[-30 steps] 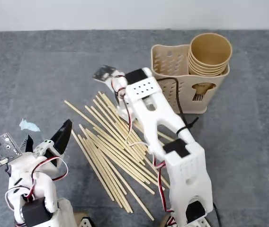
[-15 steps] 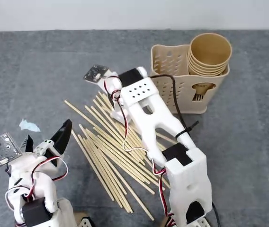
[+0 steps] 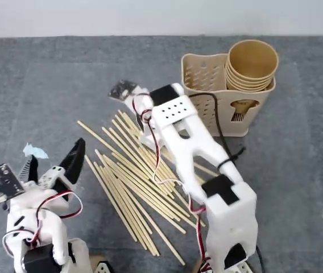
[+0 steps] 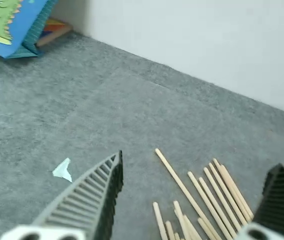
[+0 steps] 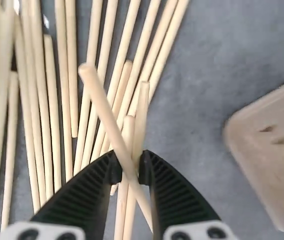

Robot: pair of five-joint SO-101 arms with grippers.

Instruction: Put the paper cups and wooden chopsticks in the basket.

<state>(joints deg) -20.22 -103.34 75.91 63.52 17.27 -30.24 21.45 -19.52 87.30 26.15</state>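
Many wooden chopsticks lie spread on the grey table. A beige basket at the back right holds a stack of paper cups. My right gripper is shut on one chopstick, raised a little above the pile, with the basket's corner close by. In the high view that gripper is low over the pile's far end, left of the basket. My left gripper hangs open at the front left; its black fingers frame the pile's near ends.
A small scrap of pale blue paper lies at the left, beside the left arm, and appears too in the left wrist view. A blue box leans against the wall beyond the table.
The right arm's wrist swung left and then back right over the far end of the pile. The left arm's wrist rose slightly.
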